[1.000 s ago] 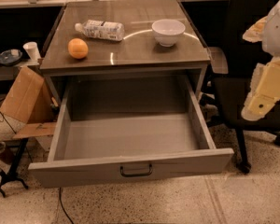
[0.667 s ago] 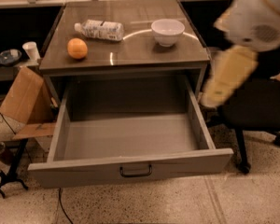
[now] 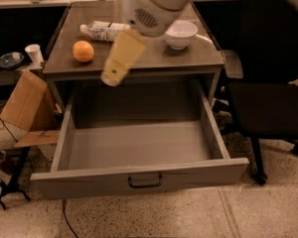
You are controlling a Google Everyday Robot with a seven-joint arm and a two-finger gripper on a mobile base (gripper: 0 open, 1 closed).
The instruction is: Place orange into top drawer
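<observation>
The orange (image 3: 83,51) sits on the left part of the brown table top (image 3: 188,59). The top drawer (image 3: 203,171) is pulled fully open below the table, with nothing inside, and its dark handle (image 3: 145,181) is at the middle of the front panel. My gripper (image 3: 111,77) hangs down from the white arm (image 3: 154,4) at the table's front edge, above the back of the drawer. It is a little to the right of the orange, below it in the picture, and apart from it. It holds nothing that I can see.
A plastic bottle (image 3: 102,30) lies on the table behind the orange, and a white bowl (image 3: 181,32) stands at the right. A black office chair (image 3: 273,83) is close on the right. A cardboard piece (image 3: 27,103) and a paper cup (image 3: 34,53) are at the left.
The arm has swung from the right side of the view leftward across the table. The gripper now hangs near the orange. The orange and drawer have not moved.
</observation>
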